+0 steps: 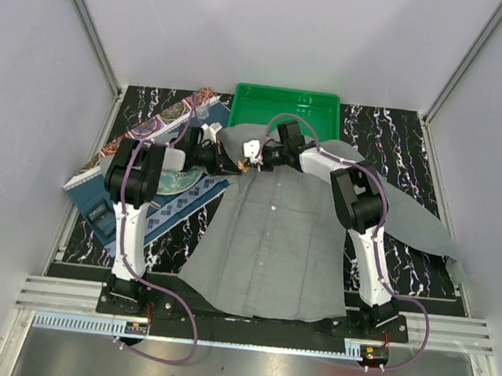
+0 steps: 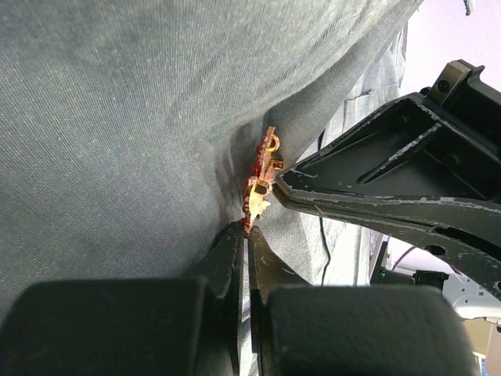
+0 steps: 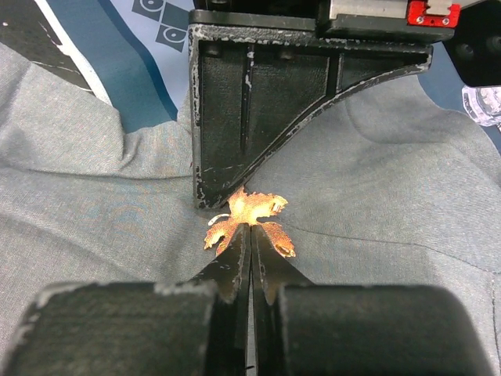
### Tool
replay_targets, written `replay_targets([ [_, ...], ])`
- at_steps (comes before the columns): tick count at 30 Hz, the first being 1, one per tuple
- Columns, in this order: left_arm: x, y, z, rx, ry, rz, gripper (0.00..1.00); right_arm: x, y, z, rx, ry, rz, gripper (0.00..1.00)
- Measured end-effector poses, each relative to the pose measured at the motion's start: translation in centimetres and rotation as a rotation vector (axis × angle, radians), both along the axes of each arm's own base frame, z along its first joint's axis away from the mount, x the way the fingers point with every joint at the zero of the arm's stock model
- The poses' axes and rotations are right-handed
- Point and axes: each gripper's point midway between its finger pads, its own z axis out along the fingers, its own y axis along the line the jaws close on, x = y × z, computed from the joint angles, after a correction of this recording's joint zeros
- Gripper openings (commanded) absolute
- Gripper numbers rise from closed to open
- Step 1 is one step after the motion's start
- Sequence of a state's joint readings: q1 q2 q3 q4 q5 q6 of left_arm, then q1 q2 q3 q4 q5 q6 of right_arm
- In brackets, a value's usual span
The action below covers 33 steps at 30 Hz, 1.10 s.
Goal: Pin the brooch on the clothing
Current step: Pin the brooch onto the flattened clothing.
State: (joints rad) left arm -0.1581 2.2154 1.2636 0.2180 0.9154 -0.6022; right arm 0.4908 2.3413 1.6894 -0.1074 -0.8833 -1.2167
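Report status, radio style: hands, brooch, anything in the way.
Left hand shut, tips at brooch edge. Right hand shut on brooch, against the shirt. Nothing blocking seen.

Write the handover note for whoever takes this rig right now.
Left gripper: shut, tips at the edge of the brooch, against the shirt.
Right gripper: shut, apparently pinching the brooch.
Brooch lies on the shirt near its collar, where both arms meet.
Done: brooch is at the fabric.
Left: pin's fastening is hidden; check it, then release.
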Motion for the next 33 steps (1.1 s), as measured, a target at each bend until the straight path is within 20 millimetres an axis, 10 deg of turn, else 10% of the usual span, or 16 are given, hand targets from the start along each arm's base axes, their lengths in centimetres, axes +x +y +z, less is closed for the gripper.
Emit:
replay_targets([
  [14,0.3,0.1,0.0,-0.002,-0.003,-0.001,0.01,0.8,0.6,-0.2,-0.006,0.032,-0.010,0.00],
  [24,0.4,0.2,0.3,-0.017,-0.015,-0.004,0.39,0.7,0.7,-0.9,-0.063,0.064,-0.006,0.00],
  [33,0.3,0.8,1.2,-0.110,-0.028,0.045,0.47,0.8,1.0,-1.1,-0.106,0.083,-0.007,0.00],
])
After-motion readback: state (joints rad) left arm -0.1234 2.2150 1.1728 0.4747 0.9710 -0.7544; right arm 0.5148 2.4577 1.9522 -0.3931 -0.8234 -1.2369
